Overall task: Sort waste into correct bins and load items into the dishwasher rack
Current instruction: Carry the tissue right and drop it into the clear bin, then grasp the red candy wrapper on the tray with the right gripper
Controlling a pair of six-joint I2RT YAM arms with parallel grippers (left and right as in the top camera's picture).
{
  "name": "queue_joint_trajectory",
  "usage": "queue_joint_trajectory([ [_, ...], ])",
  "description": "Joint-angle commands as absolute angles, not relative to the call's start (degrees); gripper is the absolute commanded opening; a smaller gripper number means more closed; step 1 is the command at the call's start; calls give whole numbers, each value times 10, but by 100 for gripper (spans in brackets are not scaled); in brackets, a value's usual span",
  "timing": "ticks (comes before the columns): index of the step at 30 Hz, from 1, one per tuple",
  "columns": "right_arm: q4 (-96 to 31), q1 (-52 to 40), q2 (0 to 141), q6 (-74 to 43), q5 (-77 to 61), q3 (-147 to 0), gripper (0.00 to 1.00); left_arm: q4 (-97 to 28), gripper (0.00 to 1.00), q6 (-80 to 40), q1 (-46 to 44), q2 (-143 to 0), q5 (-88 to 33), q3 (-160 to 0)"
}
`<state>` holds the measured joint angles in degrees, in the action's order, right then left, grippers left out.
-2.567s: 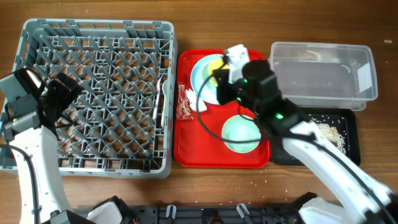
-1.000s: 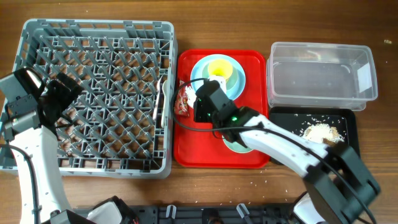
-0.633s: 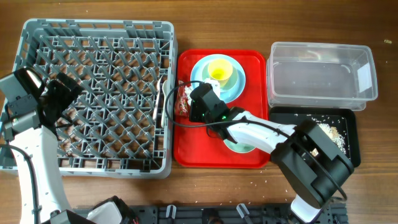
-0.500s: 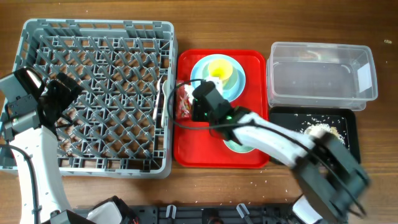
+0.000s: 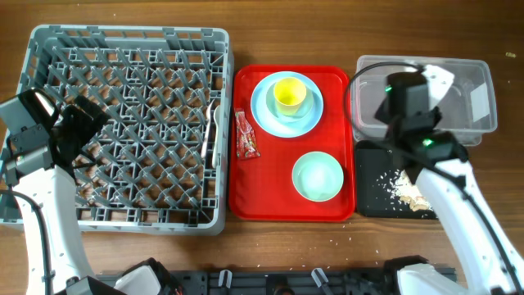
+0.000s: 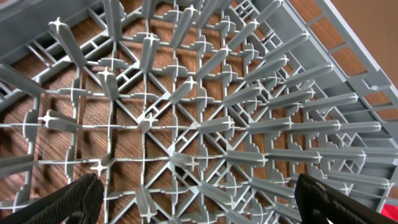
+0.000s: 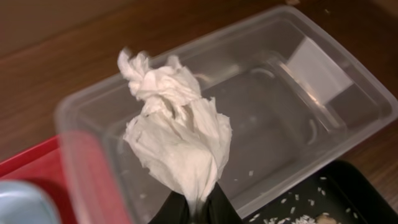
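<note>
Right arm [image 5: 446, 184] is swinging off the red tray [image 5: 254, 197] over to the clear tub [image 5: 454, 115] in the worktop's [image 5: 286, 33] far right corner. It's taking the napkin [image 7: 177, 143] along, so the red wrapper [image 5: 246, 135] is now lying uncovered along the tray's left side.

Right end effector [image 7: 194, 208] is pinching the napkin's tail, with the wad hanging over the tub's left end.

Around it:
- Black tray [image 5: 372, 180] is sitting just beside the tub on the near side, holding scraps [image 5: 405, 187]. The arm is crossing over its right part.
- Blue plate [image 5: 266, 115] with the yellow cup [image 5: 289, 94] on it is sitting at the tray's far end, and the green bowl [image 5: 318, 176] at its near end.
- Rack [image 5: 131, 33] is filling the left half, with white cutlery [image 5: 213, 131] lying along its right wall.

Rack, red tray and the bins are sitting close side by side. Bare worktop is showing along the far and near edges.

Left arm [image 5: 41, 139] is hovering over the rack's left edge. Left end effector [image 6: 198, 182] is standing wide apart over the pegs, gripping nothing.
</note>
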<state>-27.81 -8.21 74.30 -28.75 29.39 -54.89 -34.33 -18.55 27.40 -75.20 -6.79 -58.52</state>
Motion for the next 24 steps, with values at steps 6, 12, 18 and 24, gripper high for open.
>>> queue_joint_trajectory([
  [6,-280,-30,768,-159,193,-560,93,-341,100,-186,276,-751,-70,-593],
  [12,-334,-53,643,-152,-389,-573,53,-341,100,-186,276,-751,-70,-593],
  [18,-348,-286,656,-205,-185,-548,55,-341,100,-186,276,-751,-70,-593],
  [24,-182,-500,808,-246,13,-548,62,-341,100,-186,277,-751,-70,-593],
])
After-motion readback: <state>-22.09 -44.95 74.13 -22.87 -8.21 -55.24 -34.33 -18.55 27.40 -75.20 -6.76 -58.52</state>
